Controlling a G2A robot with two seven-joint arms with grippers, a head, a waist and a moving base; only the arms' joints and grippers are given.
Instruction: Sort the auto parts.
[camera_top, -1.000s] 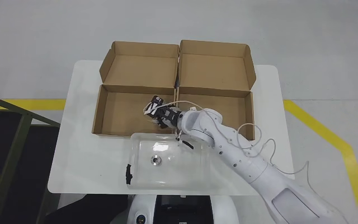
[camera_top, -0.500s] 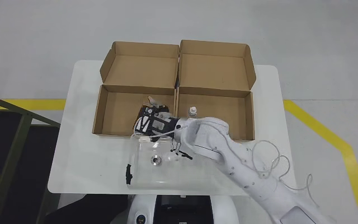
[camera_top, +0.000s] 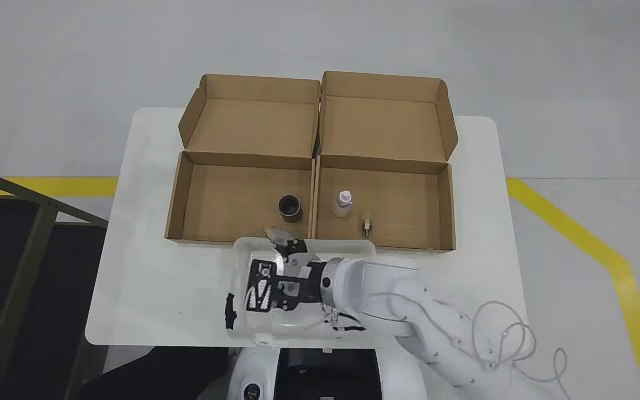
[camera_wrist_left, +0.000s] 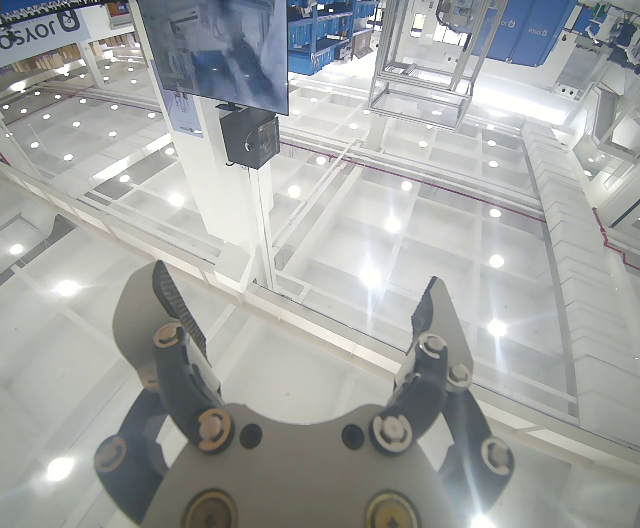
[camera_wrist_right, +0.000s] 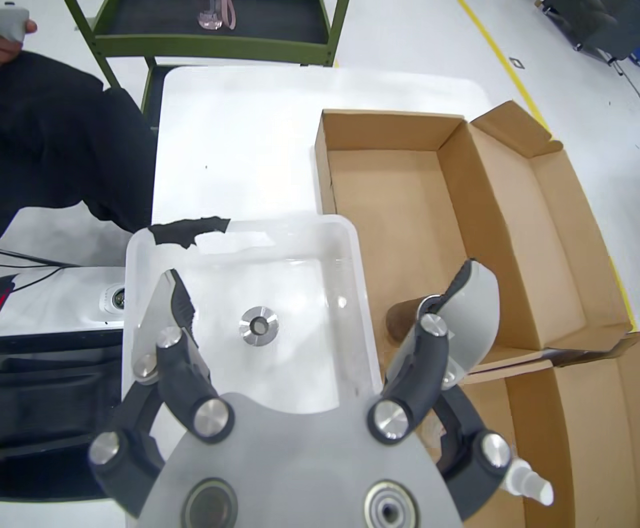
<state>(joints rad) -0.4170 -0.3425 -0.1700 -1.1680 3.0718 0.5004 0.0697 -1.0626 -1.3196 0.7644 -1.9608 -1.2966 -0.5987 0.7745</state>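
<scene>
Auto parts lie split between a clear bin (camera_wrist_right: 361, 280) and two cardboard boxes, and the right gripper (camera_wrist_right: 320, 272) hangs over that bin with its fingers (camera_wrist_right: 182, 305) spread wide and nothing between them. Under the gap, on the bin's floor, sits a metal ring (camera_wrist_right: 258, 326), the one part visible inside. Just beyond the bin's far rim, on the robot's left, the left box (camera_top: 220, 200) holds a brown cylinder (camera_top: 290, 207) standing near the wall it shares with its neighbour. Beyond the bin on the other side, the right box (camera_top: 410, 200) holds a white bottle (camera_top: 343, 202) and, closer to the bin, a small metal fitting (camera_top: 367, 226). The left gripper (camera_wrist_left: 295, 275) points up at the ceiling, away from the bin, its fingers also wide apart and empty. Bin and boxes all rest on the white table (camera_top: 150, 280). By this layout the sorting looks nearly finished: three parts are boxed, and the ring appears to be the last one to lift out and place, with the right gripper well set to go down for it.
</scene>
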